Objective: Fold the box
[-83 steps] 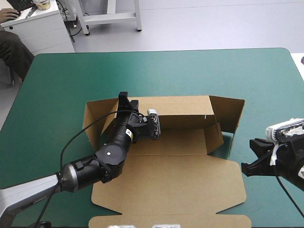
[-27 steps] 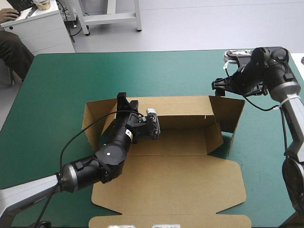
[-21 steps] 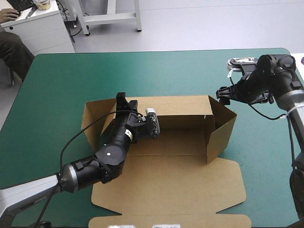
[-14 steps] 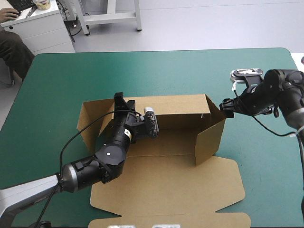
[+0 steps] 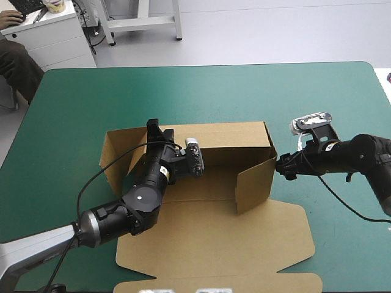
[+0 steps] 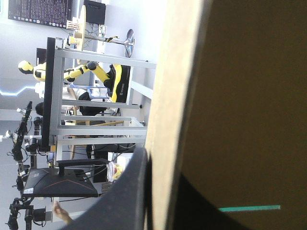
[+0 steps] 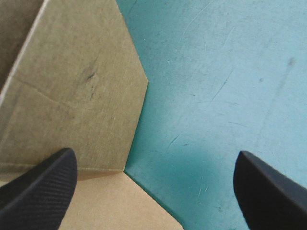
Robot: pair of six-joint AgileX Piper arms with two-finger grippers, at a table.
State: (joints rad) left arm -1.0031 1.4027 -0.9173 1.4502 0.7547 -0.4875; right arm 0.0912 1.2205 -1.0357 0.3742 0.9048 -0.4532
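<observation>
**Left claw anchors the rear wall while the open right claw leans on the end flap**

We start at the left gripper (image 5: 160,129). It is clamped over the top edge of the box's rear wall (image 5: 226,135), near that wall's left end. In its wrist view the board's edge runs up between the two black fingers (image 6: 125,191), which are all but closed on it. We read this grip as an anchor that holds the wall upright and stops the sheet from sliding while the other arm works.

The right gripper (image 5: 282,167) is released, with its fingers spread wide toward the corners of its own view and nothing between them. It sits high at the outer face of the right end flap (image 5: 255,178) and appears to touch it near the corner with the rear wall. An open claw offers a broad face for pushing, so we judge it is there to shove the flap, not to grasp it. The flap stands upright and is turned inward across the floor of the box, well short of square with the rear wall.

The box (image 5: 214,238) lies at the middle of the teal-green cover (image 5: 91,104). Its large flat panel (image 5: 220,256) reaches toward the near edge of the table, and the left end flap (image 5: 111,155) is splayed outward beside the left arm. We reckon the fold is at an early stage, with one wall up, both end flaps part-way and the rest lying flat.
</observation>
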